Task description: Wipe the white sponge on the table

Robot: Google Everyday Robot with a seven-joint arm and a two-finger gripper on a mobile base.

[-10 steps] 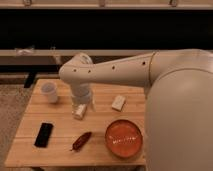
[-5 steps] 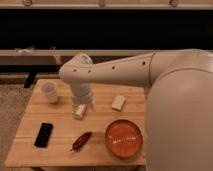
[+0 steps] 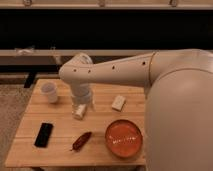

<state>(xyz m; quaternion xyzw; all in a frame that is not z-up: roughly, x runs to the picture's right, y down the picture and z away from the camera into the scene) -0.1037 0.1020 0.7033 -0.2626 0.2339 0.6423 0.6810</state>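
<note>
Off-white, the white sponge [image 3: 118, 103] lies mid-frame on the wooden counter [image 3: 60, 122], nothing covering it. Left of it, the gripper [image 3: 81, 105] hangs spread wide over a white bottle [image 3: 78, 114]. Orange plate [image 3: 123, 138] lower right, cup [image 3: 49, 92] at left.

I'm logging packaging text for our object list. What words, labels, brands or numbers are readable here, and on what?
No text can be read anywhere.
White bottle: any label is too blurred to read.
White sponge, white cup, orange plate, black phone: no markings show.
Gripper, just above the bottle over the table: no lettering shows.
</note>
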